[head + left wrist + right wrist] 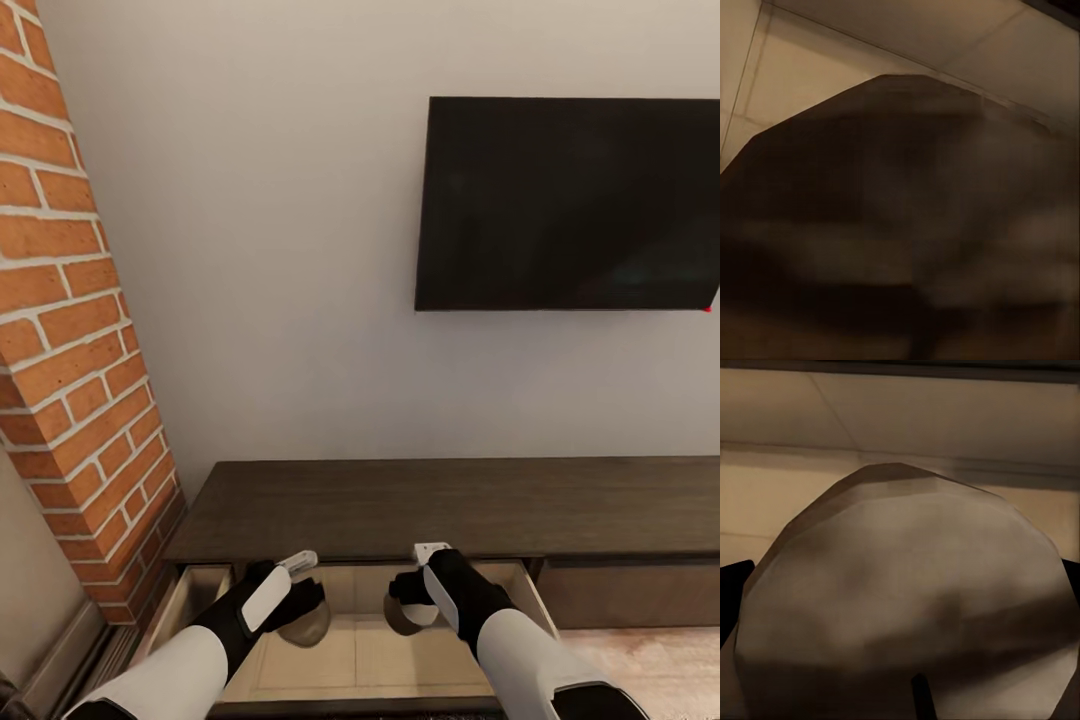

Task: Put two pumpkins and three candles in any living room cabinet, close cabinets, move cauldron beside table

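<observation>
A black television is hanging on the pale wall. Left of the television, a red brick chimney is slanting down the wall.

No readable text — no labels, brands, numbers

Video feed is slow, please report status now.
Both claws, left and right, over open cabinet drawer, each on a candle. Grip unclear. Nothing blocking.

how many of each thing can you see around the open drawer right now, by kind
candles: 2, left candle, right candle
grippers: 2, left gripper, right gripper
open drawers: 1
televisions: 1
total: 6
</observation>
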`<state>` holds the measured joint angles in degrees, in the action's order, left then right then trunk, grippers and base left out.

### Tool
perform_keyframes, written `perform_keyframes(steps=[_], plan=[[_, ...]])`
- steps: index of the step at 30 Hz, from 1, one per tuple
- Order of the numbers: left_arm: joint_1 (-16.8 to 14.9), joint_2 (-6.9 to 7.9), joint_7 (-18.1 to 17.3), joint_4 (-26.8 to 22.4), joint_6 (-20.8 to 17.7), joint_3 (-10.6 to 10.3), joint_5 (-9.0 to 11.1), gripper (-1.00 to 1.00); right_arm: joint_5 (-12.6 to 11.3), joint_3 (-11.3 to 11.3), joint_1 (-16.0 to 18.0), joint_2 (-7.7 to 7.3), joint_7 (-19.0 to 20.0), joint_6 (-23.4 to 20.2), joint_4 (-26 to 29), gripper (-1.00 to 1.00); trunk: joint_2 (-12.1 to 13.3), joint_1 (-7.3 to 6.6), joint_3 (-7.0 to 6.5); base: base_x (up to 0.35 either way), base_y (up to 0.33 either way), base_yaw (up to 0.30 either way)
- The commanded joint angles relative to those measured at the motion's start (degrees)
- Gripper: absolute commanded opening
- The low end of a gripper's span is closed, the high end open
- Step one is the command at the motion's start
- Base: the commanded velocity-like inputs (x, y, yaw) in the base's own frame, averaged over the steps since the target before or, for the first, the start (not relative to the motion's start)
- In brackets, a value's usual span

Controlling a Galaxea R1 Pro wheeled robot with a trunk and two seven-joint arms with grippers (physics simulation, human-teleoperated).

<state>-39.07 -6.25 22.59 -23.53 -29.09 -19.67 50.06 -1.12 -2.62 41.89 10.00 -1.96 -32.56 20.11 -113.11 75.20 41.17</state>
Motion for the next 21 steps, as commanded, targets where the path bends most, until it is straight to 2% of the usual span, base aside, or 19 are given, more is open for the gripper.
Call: perform_keyframes(steps=[1, 5, 7, 9, 21], plan=[[-0.04, 0.07, 0.54, -0.12, 0.01, -0.45, 0.56, -1.0, -0.13, -0.25, 0.03, 0.0, -0.23, -0.28, 0.11, -1.0, -0.45, 0.22, 0.34, 0.0, 0.0, 0.0], [0.13, 0.03, 0.66, -0.17, 0.23, -1.22, 0.43, -1.0, -0.12, -0.28, 0.01, 0.0, -0.24, -0.37, 0.11, -1.0, -1.25, 0.66, 0.98, 0.0, 0.0, -0.008], [0.37, 0.31, 0.7, -0.2, 0.64, -4.34, 0.33, -1.0, -0.12, -0.33, 0.03, 0.0, -0.18, -0.29, 0.11, -1.0, -1.25, 0.66, 0.99, 0.0, 0.0, -0.003], [0.51, 0.38, 0.7, -0.14, 0.76, -5.09, 0.31, -1.0, -0.1, -0.37, 0.03, 0.0, -0.15, -0.24, 0.12, -1.0, -1.25, 0.66, 1.0, 0.0, 0.01, -0.001], [0.61, 0.12, 0.71, -0.18, 0.87, -5.38, 0.3, -1.0, -0.02, -0.46, 0.03, 0.0, -0.06, -0.42, 0.37, -1.0, -1.25, 0.66, 1.0, 0.03, 0.062, 0.0]])
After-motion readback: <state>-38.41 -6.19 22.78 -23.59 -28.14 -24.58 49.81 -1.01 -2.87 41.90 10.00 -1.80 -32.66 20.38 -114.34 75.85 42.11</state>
